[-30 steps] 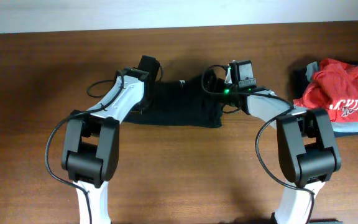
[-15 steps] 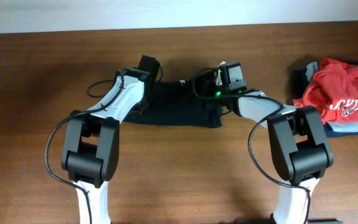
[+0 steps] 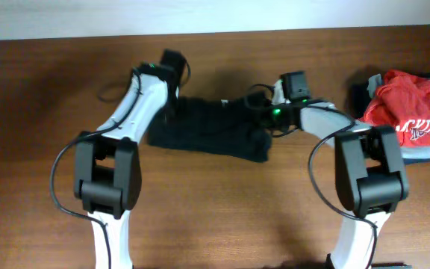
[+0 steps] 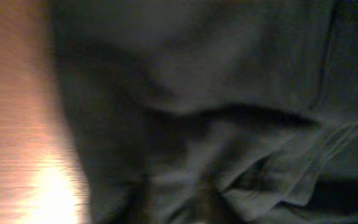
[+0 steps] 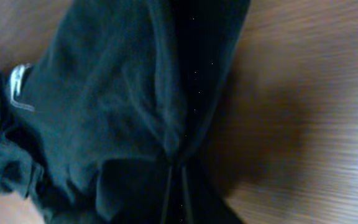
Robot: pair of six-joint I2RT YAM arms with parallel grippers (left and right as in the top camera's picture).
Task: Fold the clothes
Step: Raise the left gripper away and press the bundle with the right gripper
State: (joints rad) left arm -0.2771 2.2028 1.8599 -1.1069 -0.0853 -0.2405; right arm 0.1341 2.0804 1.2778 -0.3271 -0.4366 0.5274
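The clothes, a black T-shirt (image 3: 207,133), lie crumpled on the wooden table between my two arms. A small white label (image 5: 18,84) shows on the shirt in the right wrist view. My right gripper (image 3: 262,112) is at the shirt's right edge. In its own view the right gripper (image 5: 174,190) is shut, with a fold of the black cloth pinched between the fingers. My left gripper (image 3: 169,104) hangs over the shirt's upper left part. In the blurred left wrist view its dark fingers (image 4: 135,205) stand apart over the cloth (image 4: 229,93).
A red-orange shirt with white lettering (image 3: 413,112) lies on grey and navy garments (image 3: 424,153) at the table's right edge. Bare brown table (image 3: 51,90) lies to the left and in front. The table's far edge runs along the top.
The right gripper has shut on the shirt's right edge and shifted slightly right. The left gripper's jaws have parted and its arm has drawn back. The shirt's edges have spread lower.
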